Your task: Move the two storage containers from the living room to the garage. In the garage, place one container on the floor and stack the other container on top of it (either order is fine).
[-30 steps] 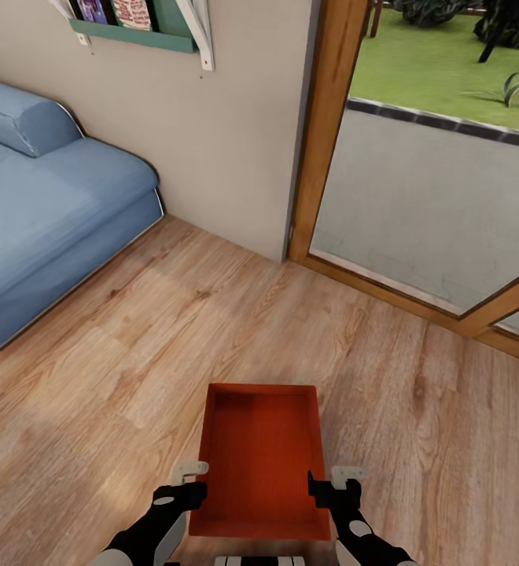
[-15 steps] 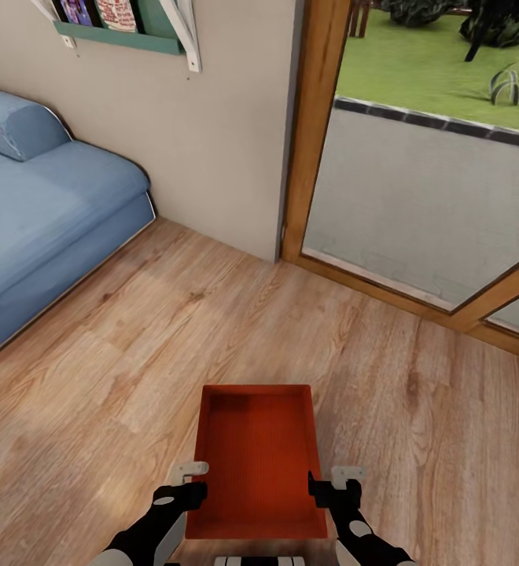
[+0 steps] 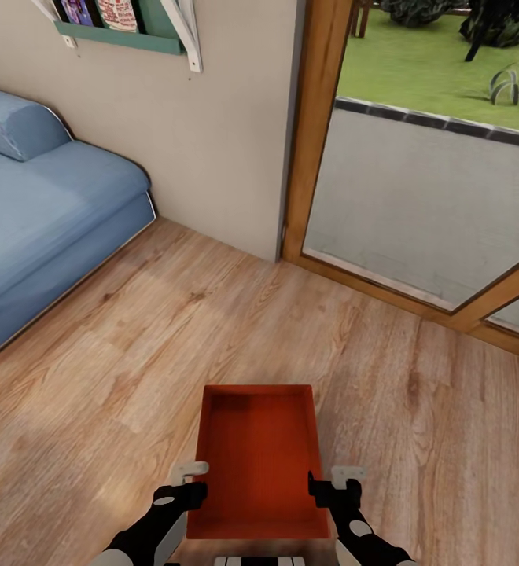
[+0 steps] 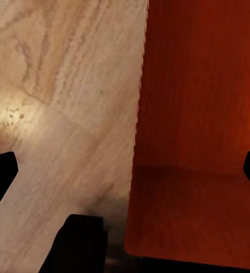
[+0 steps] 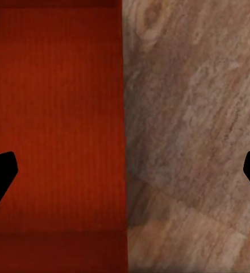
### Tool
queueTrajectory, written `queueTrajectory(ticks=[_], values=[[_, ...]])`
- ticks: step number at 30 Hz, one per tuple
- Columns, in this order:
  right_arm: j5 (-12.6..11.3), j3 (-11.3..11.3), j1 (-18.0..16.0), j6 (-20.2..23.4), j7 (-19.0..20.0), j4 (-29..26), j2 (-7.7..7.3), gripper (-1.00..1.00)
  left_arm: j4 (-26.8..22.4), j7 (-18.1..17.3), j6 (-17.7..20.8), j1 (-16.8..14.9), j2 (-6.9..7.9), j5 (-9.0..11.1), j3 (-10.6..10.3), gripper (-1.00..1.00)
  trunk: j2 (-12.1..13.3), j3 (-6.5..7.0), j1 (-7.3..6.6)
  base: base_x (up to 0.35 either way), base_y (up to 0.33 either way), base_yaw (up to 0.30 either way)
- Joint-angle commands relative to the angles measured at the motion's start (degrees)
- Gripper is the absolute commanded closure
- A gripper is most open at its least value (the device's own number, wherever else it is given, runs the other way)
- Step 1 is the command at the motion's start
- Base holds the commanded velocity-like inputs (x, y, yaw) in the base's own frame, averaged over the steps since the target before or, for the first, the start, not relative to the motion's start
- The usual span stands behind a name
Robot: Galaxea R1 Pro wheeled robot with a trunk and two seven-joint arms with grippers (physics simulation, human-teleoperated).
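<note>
head view: storage container (image 3: 258, 456), red-orange, open-top, held low and central over wood plank floor (image 3: 134, 346); blue sofa (image 3: 39, 228) at left, wall ahead, glazed door frame (image 3: 311, 134) at right. left pincer (image 3: 182, 494) and right pincer (image 3: 334, 489) stand wide apart, each straddling a side wall, apparently gripping. wrist views show wall edges between fingertips.

One storage container (image 3: 258, 456), one sofa (image 3: 47, 212), two grippers.

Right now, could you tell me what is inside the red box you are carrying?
The red box looks empty: the head view shows only its bare red bottom and walls. The strip just inside its near wall is hidden from that view.
</note>
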Motion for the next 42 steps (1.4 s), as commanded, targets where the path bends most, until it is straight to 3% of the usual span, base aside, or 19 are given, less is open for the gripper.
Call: queueTrajectory(ticks=[1,28,42], values=[[-0.5,0.5,0.0,-0.2,-0.3,0.0,-0.02,-1.00,-0.2,0.4,0.3,0.0,0.03,0.5,-0.5,-1.00,0.0,-0.03,0.00,0.000,0.126,0.000],[-1.1,0.4,0.0,-0.3,0.0,0.1,-0.08,-1.00,-0.1,0.4,0.3,0.0,0.04,0.5,-0.4,-1.00,0.0,-0.03,0.00,0.000,0.012,0.000],[-1.1,0.3,0.0,-0.5,-0.1,0.1,0.03,-1.00,0.0,0.4,0.4,0.0,0.02,0.5,-0.4,-1.00,-5.6,-2.54,3.07,0.000,0.000,0.000]])
